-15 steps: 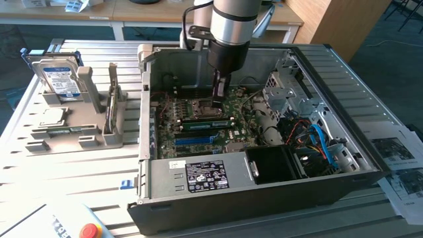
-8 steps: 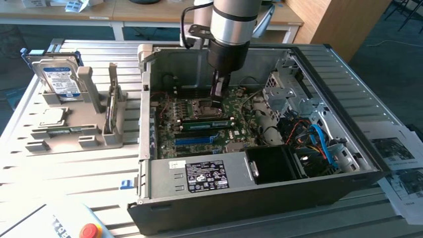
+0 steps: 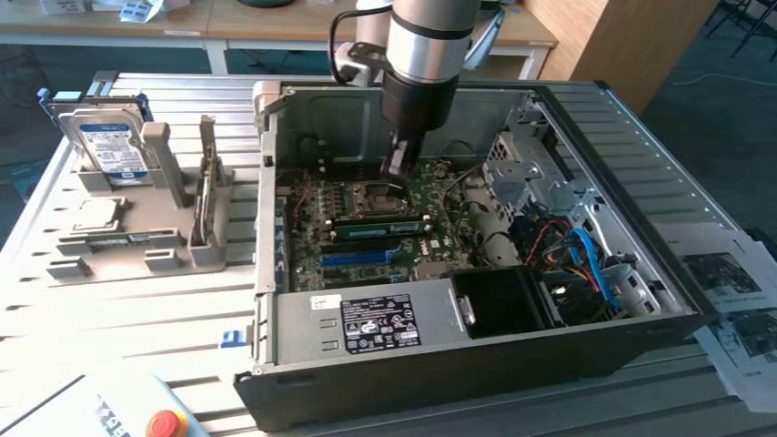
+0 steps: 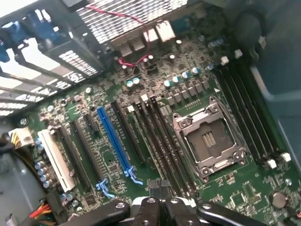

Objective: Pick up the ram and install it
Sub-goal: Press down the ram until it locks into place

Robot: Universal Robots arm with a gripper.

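Inside the open computer case (image 3: 631, 328), a narrow green strip, the ram (image 3: 382, 225), sits on the motherboard (image 3: 413, 246) between the CPU socket (image 3: 370, 196) and the blue slot (image 3: 358, 258). My gripper (image 3: 396, 173) hangs over the socket, a little behind the ram. Its fingers (image 4: 149, 209) are shut together with nothing between them. In the wrist view the gripper (image 4: 162, 203) is above the black memory slots (image 4: 160, 136), which lie between the blue slot (image 4: 115, 141) and the CPU socket (image 4: 209, 141). There I cannot tell the ram apart from the slots.
A grey holder (image 3: 182, 259) stands at the exterior view's left, beside the case. It carries a silver hard drive (image 3: 109, 146) and a thin upright board (image 3: 206, 187). Cables (image 3: 589, 259) and a drive cage (image 3: 534, 173) crowd the case's right side. A red button (image 3: 164, 424) sits at the front left.
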